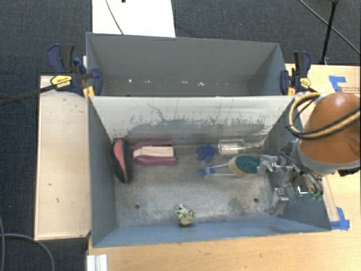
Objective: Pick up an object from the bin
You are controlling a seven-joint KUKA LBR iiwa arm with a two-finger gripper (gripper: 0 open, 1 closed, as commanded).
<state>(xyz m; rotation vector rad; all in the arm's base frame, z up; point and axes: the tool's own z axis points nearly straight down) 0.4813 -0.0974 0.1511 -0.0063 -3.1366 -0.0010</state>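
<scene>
A grey metal bin (169, 193) is seen from above, and its floor is taken as the clock face. The arm (316, 162), capped by an orange cover (334, 123), is set at 3 o'clock, with the gripper (277, 199) lowered close to the right wall. Whether it is released or clenched cannot be told, and nothing is seen within it.

A purple and white block (153, 153) is laid at 10 o'clock, with a pink and dark pad (119, 160) leaned at 9 o'clock. Nearest the gripper, at 2 o'clock, a teal and yellow brush (241, 165) with a blue handle is found. A clear tube (231, 147) is placed at 1 o'clock, just beside a small blue piece (206, 151). A speckled ball (184, 214) is left at 6 o'clock, well apart.
</scene>
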